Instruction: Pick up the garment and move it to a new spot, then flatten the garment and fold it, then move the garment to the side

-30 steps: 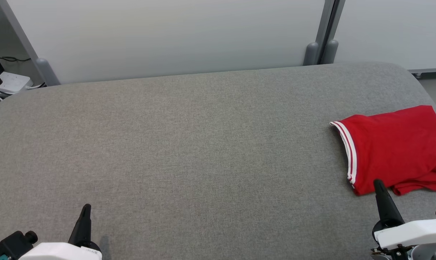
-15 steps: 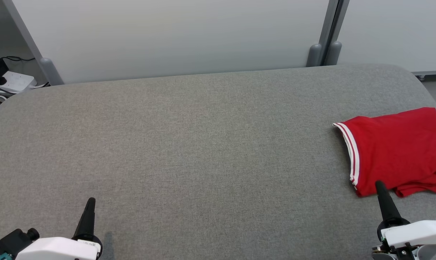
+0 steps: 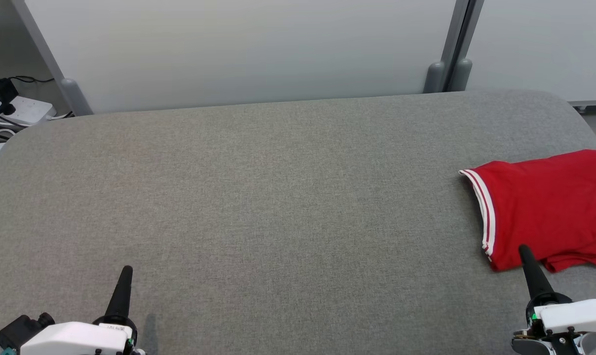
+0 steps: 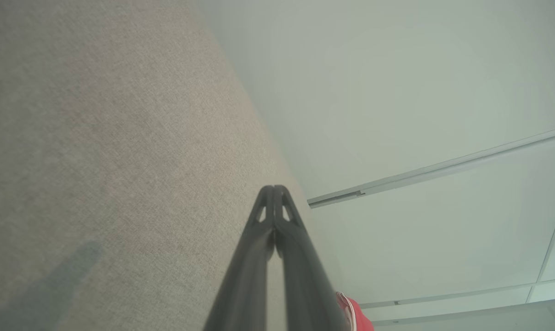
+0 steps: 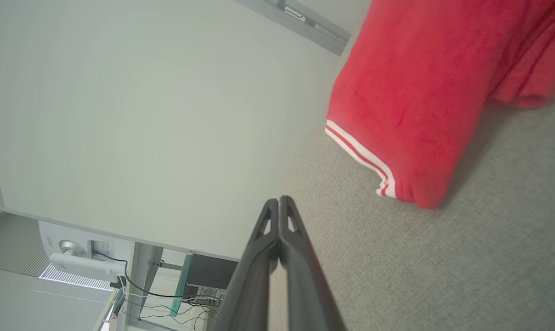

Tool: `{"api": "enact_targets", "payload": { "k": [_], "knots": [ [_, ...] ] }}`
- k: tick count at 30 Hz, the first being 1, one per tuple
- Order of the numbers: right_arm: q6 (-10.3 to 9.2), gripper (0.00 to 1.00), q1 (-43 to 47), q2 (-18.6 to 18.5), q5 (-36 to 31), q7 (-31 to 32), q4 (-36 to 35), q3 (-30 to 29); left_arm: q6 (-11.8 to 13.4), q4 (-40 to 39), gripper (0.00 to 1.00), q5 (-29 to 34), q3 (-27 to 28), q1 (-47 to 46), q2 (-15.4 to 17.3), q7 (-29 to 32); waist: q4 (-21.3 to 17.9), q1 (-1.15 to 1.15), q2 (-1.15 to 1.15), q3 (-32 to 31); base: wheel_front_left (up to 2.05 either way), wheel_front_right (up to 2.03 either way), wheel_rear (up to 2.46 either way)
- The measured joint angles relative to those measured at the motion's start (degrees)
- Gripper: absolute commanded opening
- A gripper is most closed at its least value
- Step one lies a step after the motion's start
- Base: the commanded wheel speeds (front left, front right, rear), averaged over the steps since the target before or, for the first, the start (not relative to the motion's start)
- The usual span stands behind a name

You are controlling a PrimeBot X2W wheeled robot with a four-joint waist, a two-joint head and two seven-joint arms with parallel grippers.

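The garment (image 3: 544, 207) is a folded red shirt with a white-striped hem, lying at the right edge of the grey padded table (image 3: 278, 197). In the right wrist view the garment (image 5: 410, 87) lies ahead and to the right of my fingers. My right gripper (image 3: 525, 250) is shut with nothing in it, its tip just in front of the garment's near edge; its fingertips (image 5: 280, 202) are pressed together. My left gripper (image 3: 126, 270) is shut and empty at the lower left, far from the garment. A sliver of the garment (image 4: 356, 317) shows in the left wrist view.
White partition panels (image 3: 239, 49) stand behind the table, joined by grey posts (image 3: 448, 74). A power strip with cables (image 3: 12, 111) lies on the floor at the far left. The table's right edge runs close beside the garment.
The head view has shifted slightly, moving everything a little right and down. Both grippers stay shut and keep their places near the bottom corners.
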Motion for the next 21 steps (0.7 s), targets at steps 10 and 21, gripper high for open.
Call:
{"api": "enact_targets", "payload": {
  "k": [10,21],
  "knots": [
    [0.00,0.00,-0.3,0.2,6.0,1.3,0.3,-0.8,-1.9,1.5,0.00,-4.2,1.8,-1.3,-1.9,1.8,0.5,0.00,0.00,-0.1,0.00,0.00,0.00],
    [-0.01,0.00,-0.4,0.4,12.7,2.3,0.9,-1.8,-4.4,3.1,0.00,-8.6,3.8,-3.2,-4.0,3.4,0.9,0.00,0.00,-0.3,0.00,0.00,0.00]
  ]
}}
